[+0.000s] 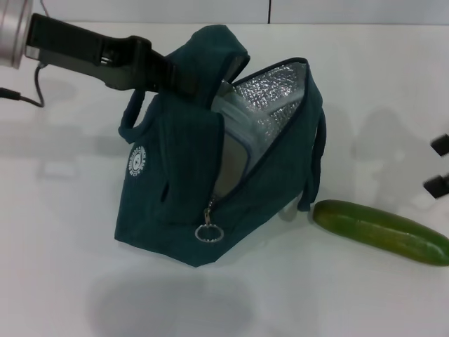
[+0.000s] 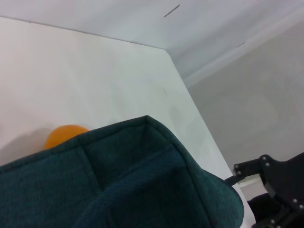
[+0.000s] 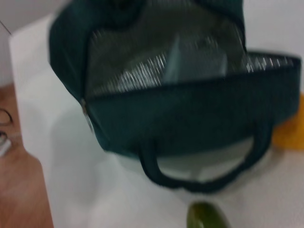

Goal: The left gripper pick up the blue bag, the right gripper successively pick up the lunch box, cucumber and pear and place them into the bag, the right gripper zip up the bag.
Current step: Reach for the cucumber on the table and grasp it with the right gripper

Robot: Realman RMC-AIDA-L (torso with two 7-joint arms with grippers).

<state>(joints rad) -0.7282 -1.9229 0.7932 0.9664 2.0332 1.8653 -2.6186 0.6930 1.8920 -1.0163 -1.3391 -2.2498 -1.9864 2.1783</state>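
Left gripper (image 1: 184, 83): reaches in from the upper left on its black arm with a silver cuff; its fingers are closed on the upper fabric of the blue bag, at the peak by the near handle, and hold that side lifted.
Blue bag (image 1: 172, 203): stands on the white table (image 1: 63, 281), leaning, mouth unzipped and gaping toward the right; silver foil lining shows inside the far wall; a round white logo faces the left side; the ring zipper pull (image 1: 208, 233) hangs at the lower end of the open zip.
Lunch box (image 1: 242, 137): inside the bag, its clear body and pale rim visible through the opening, standing on edge against the lining.
Cucumber (image 1: 382, 231): lies flat on the table just right of the bag's base, near the hanging far handle, not touching it.
Pear (image 2: 64, 135): seen in the left wrist view as an orange shape on the table behind the bag's raised edge; hidden by the bag in the head view.
Right gripper (image 1: 439, 166): only two dark finger ends show at the right edge, above the cucumber, apart from each other and holding nothing.
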